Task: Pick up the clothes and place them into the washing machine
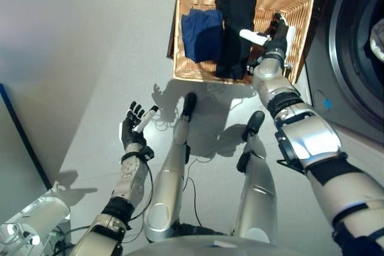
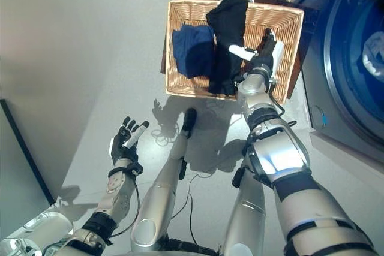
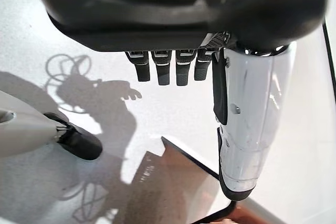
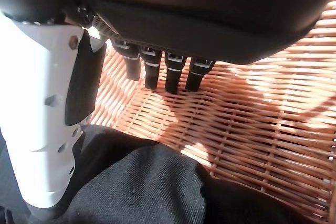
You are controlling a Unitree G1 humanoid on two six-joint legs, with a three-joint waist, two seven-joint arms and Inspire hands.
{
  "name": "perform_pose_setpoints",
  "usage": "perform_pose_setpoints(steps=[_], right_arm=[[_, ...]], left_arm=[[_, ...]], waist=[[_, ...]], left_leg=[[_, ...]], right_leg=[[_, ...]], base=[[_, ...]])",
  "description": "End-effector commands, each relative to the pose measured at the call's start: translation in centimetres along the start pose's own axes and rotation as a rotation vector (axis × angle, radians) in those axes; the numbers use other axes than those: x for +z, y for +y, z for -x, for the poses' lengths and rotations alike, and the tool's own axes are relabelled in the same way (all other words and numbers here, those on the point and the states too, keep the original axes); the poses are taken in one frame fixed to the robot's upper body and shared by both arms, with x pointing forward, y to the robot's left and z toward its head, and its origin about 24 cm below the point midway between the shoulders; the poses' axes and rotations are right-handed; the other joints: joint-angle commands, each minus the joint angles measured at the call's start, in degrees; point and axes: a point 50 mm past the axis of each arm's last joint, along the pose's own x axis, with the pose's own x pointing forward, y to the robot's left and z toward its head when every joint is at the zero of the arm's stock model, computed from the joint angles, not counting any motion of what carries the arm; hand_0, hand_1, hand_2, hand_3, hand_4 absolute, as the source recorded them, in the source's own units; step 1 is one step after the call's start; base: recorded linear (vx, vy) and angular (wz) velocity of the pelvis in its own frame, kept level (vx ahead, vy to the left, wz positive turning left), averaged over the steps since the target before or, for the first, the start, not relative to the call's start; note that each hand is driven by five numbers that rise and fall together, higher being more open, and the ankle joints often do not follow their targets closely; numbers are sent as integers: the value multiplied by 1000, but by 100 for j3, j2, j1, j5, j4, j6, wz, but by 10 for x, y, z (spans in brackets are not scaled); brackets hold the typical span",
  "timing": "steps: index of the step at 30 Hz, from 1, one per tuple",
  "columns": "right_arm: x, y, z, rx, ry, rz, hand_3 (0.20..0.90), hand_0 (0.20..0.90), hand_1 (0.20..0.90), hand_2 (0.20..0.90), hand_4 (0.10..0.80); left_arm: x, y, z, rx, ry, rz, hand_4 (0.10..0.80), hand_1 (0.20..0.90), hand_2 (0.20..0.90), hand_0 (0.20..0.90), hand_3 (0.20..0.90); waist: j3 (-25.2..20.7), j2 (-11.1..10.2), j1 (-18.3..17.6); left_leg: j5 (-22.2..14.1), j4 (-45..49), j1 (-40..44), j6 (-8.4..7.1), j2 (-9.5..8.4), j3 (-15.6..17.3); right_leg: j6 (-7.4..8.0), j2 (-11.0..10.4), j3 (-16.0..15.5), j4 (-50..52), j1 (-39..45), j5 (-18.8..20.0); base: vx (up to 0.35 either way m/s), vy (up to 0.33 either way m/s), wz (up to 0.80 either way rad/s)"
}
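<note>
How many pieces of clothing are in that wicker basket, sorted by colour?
Black garment: 1, draped over the basket rim
Blue garment: 1, lying inside
Total: 2
The right hand is open just right of the black one, with its thumb over the cloth; the left hand is open, away from the basket.

Readable text: none in any view.
Wicker basket (image 1: pixel 300 22): plain weave, no label or tag.
Black garment (image 1: pixel 237 16): no print shows.
Blue garment (image 1: pixel 202 34): no print shows, at 9 o'clock from the black one.
Washing machine (image 1: pixel 351 64): a small blue mark on its front at 7 o'clock of the door, too small to tell.
</note>
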Motion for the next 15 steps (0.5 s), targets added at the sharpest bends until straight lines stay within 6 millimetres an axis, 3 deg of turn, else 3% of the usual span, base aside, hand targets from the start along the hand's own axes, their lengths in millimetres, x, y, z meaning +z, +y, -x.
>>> perform_pose_setpoints(steps=[1, 15], right_arm=[[22, 52, 23, 192, -86, -31, 900, 900, 900, 900, 800], [6, 71, 38, 230, -42, 0, 900, 900, 900, 900, 800]], left_arm=[[18, -2, -7, -33, -88, -63, 800, 900, 900, 900, 900], [15, 6, -6, 4, -69, -40, 800, 900, 900, 900, 900]], waist=[[-48, 30, 340], [-61, -231, 335]], left_leg=[[-10, -261, -57, -227, -156, 283], [-104, -261, 484, -222, -122, 320]], right_leg=[[201, -463, 213, -37, 802, -690], [236, -431, 139, -510, 1537, -551]], base=[[23, 20, 11], [10, 8, 7]])
